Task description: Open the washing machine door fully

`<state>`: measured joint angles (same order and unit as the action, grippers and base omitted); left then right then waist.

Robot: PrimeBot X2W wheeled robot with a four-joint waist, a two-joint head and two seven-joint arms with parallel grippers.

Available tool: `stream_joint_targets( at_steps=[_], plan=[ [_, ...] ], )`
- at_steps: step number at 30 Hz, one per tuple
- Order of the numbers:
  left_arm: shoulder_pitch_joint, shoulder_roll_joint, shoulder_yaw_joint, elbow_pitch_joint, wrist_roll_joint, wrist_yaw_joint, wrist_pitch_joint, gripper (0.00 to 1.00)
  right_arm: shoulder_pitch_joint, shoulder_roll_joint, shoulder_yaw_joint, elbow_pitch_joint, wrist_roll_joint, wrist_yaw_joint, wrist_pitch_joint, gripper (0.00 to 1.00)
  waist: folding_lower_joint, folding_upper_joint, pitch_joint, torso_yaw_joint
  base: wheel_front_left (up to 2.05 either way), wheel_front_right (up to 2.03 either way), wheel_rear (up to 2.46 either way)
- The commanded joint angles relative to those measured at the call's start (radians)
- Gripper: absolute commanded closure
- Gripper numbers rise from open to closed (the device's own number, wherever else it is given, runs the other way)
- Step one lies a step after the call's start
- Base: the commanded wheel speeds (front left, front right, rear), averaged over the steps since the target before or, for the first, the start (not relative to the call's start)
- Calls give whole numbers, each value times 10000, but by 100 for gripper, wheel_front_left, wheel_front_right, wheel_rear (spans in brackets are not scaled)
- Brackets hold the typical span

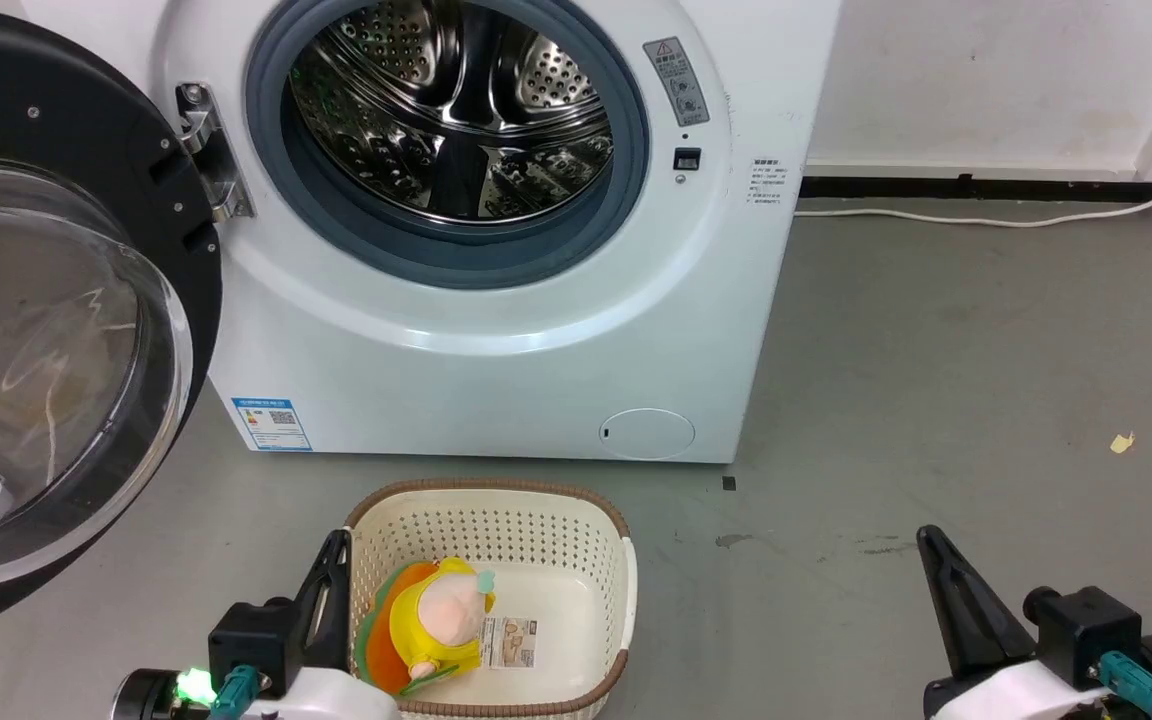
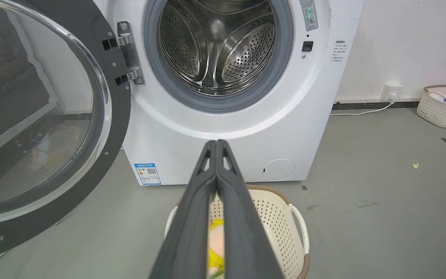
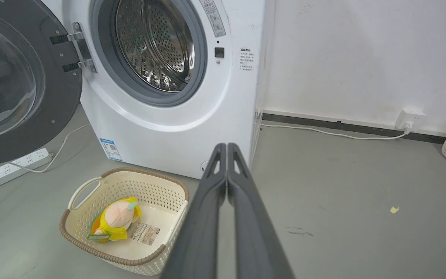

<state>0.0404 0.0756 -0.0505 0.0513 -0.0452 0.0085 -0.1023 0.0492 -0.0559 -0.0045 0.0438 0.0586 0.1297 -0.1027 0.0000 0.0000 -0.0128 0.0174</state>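
Left tool (image 1: 338, 542) and right tool (image 1: 928, 536) hover closed, pointing forward.

1 washing machine (image 1: 496, 390), 1 door (image 1: 56, 330), 1 plush toy (image 1: 436, 620). 2 baskets: near basket (image 1: 536, 540), far basket (image 2: 441, 110). 2 grippers: left gripper (image 1: 339, 542), right gripper (image 1: 926, 537); also 1 power strip (image 3: 18, 166), 1 wall socket (image 3: 410, 117).
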Motion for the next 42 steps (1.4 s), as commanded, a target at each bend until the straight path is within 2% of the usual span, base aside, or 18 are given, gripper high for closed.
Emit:
stream_joint_targets(
  at_steps=[1,42],
  plan=[
    [-109,-41,47,-86,77,-28,53,100,-195,35,9,-92,-114,6,52,100,0,0,3,-4,0,0,0],
    [-383,-239,472,-482,424,-81,953,100,-471,55,42,-413,-552,10,956,100,0,0,119,-162,0,0,0]
  ],
)
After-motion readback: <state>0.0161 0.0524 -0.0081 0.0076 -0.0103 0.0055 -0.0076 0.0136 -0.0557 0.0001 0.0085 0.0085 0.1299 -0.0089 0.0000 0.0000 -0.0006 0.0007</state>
